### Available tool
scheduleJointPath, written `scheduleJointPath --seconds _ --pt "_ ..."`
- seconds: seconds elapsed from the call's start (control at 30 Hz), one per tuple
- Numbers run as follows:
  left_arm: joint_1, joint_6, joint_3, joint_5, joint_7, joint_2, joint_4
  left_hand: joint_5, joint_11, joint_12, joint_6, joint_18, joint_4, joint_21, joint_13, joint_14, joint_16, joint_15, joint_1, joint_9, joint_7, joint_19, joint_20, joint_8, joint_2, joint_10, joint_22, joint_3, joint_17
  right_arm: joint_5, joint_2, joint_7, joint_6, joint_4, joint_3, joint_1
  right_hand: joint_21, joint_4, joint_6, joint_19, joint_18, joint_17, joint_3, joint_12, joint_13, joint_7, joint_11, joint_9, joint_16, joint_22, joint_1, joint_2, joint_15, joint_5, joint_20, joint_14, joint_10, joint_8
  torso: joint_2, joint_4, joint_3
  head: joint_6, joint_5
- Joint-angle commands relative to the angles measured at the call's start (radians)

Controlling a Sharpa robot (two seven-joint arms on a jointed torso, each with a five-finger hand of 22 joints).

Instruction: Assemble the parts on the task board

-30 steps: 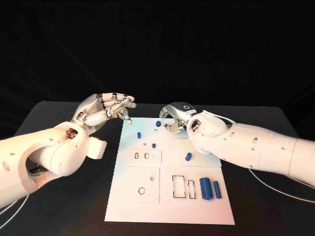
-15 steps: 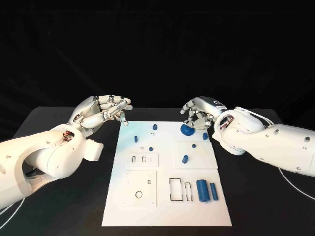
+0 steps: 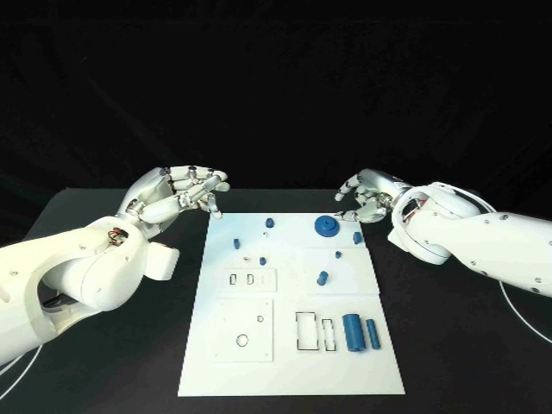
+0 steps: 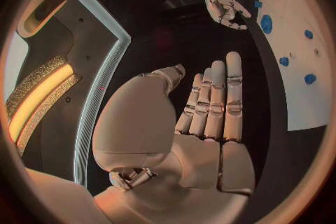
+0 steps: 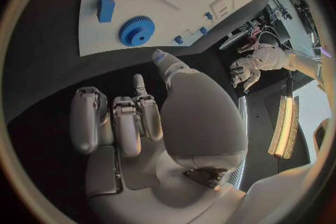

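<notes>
The white task board (image 3: 295, 362) lies in the middle of the black table. A blue gear (image 3: 327, 226) sits on its far right part, uncovered; it also shows as the gear (image 5: 136, 31) in the right wrist view. Several small blue parts, such as one (image 3: 323, 278) near the centre, are scattered over the far half. Two blue cylinders (image 3: 351, 332) lie side by side near the right edge. My right hand (image 3: 369, 197) hovers just off the board's far right corner, fingers loosely bent, holding nothing. My left hand (image 3: 183, 194) is raised beside the far left corner, also holding nothing, with its fingers (image 4: 213, 101) partly bent.
The board has rectangular slots (image 3: 313, 330) and a raised plate with a round hole (image 3: 242, 340) on its near half. A blue block (image 5: 106, 8) lies near the gear. Black table (image 3: 115, 362) surrounds the board on both sides.
My right hand has drawn away rightward from the board's far end, leaving the blue gear lying on the board. The left hand has barely moved.
</notes>
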Motion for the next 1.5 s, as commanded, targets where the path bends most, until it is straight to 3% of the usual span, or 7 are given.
scheduleJointPath --seconds 0.03,0.3,1.17,1.5 --pt "0.001 0.020 0.001 -0.001 0.013 0.002 -0.001 -0.003 -0.001 -0.003 -0.002 0.004 -0.001 0.007 0.002 -0.006 0.007 -0.002 0.009 0.001 0.004 -0.008 -0.002 -0.001 0.001 -0.005 0.001 0.005 0.002 0.043 0.010 -0.021 0.069 -0.012 0.000 -0.005 0.015 0.005 -0.009 0.013 -0.017 0.263 -0.011 0.018 0.168 0.002 0.004 0.002 0.004 0.048 0.011 0.000 0.008 0.005 0.001 0.104 0.037 0.005 0.001 0.0002 -0.0010 -0.003 0.003" --pt "0.001 0.022 0.001 -0.002 0.013 0.004 -0.004 -0.003 -0.001 -0.003 -0.002 0.004 -0.001 0.007 0.002 -0.006 0.007 -0.002 0.010 0.002 0.004 -0.009 -0.002 -0.001 0.001 -0.005 0.001 0.005 0.002 0.045 0.041 -0.034 0.088 -0.043 -0.001 -0.013 0.050 0.018 -0.018 0.040 -0.028 0.263 -0.030 0.036 0.192 0.006 0.008 0.002 0.004 0.095 0.017 0.003 0.013 0.002 0.005 0.104 0.054 0.005 0.001 0.0005 -0.0014 -0.007 0.003" --pt "0.001 0.026 0.001 -0.004 0.012 0.008 -0.008 -0.003 -0.001 -0.003 -0.002 0.004 -0.002 0.008 0.002 -0.006 0.007 -0.002 0.010 0.002 0.004 -0.009 -0.002 -0.001 0.001 -0.005 0.002 0.005 0.002 0.007 0.104 -0.046 0.089 -0.109 -0.007 -0.039 0.051 0.020 -0.018 0.041 -0.028 0.263 -0.029 0.037 0.193 0.007 0.009 0.003 0.004 0.097 0.030 0.010 0.014 0.001 0.007 0.104 0.053 0.008 0.001 0.0003 -0.0017 -0.013 0.008" --pt "0.001 0.027 0.001 -0.004 0.012 0.008 -0.008 -0.003 -0.001 -0.003 -0.002 0.004 -0.002 0.008 0.002 -0.006 0.007 -0.002 0.010 0.002 0.004 -0.009 -0.002 -0.001 0.001 -0.005 0.002 0.005 0.002 -0.002 0.108 -0.051 0.087 -0.118 -0.009 -0.041 0.053 0.019 0.000 0.040 -0.028 0.263 -0.003 0.039 0.196 0.005 0.008 0.007 0.004 0.101 0.051 0.029 0.014 0.003 0.008 0.104 0.055 0.020 0.001 0.0003 -0.0009 -0.015 0.008"
